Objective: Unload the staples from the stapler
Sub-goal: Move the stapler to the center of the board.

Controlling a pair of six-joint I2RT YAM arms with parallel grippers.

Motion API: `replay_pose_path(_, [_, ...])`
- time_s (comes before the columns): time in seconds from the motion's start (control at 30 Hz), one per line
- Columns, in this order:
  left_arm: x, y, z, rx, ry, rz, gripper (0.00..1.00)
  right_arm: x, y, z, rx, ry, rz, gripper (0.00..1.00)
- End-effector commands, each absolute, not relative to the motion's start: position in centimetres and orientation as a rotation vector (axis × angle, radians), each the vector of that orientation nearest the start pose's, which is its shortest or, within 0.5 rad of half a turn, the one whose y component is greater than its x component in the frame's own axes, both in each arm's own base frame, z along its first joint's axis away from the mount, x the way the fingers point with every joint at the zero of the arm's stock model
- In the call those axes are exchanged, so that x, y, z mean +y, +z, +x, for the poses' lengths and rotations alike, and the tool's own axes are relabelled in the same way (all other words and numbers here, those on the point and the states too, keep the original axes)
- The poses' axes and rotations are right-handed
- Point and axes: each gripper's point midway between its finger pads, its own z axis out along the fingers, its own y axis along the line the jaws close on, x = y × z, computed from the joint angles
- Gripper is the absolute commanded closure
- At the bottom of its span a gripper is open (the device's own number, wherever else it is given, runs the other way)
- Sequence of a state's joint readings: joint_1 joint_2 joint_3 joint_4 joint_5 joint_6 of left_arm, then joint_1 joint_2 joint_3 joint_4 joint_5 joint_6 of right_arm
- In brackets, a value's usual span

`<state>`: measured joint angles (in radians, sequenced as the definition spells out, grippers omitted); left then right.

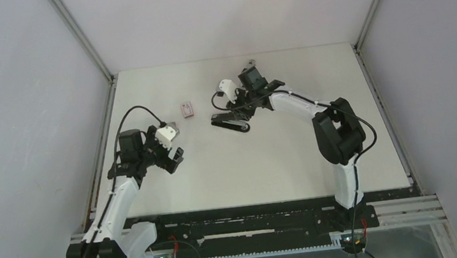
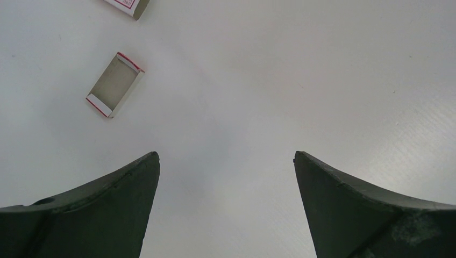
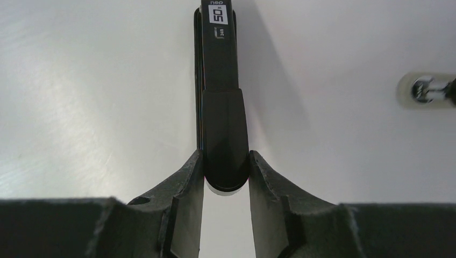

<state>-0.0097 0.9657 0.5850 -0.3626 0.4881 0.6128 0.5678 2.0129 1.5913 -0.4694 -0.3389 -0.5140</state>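
Observation:
The black stapler (image 1: 230, 123) is held closed above the white table, a little behind its middle. In the right wrist view the stapler (image 3: 218, 80) stretches away from the camera, with a white label near its far end. My right gripper (image 3: 226, 158) is shut on the stapler's rounded near end, one finger pressed against each side. In the overhead view the right gripper (image 1: 241, 110) reaches in from the right. My left gripper (image 2: 226, 156) is wide open over bare table, and the overhead view puts the left gripper (image 1: 175, 155) well left of the stapler. The staples are hidden.
A small pink-and-white box (image 1: 188, 110) lies left of the stapler. The left wrist view shows its open inner tray (image 2: 114, 85) and, at the top edge, its sleeve (image 2: 129, 5). A small shiny metal piece (image 3: 427, 90) sits on the table right of the stapler.

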Motion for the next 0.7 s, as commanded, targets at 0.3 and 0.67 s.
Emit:
replay_pose_path(0.3, [-12.7,17.2,33.4,1.67,-0.367,1.059,0.0,27.4,11.9,37.0,1.904,0.457,-1.389,1.0])
replay_pose_path(0.67, [-21.6,17.7,37.7,1.692,-0.682,1.15,0.0,25.9,12.3,36.7,1.902,0.515,-1.32,1.0])
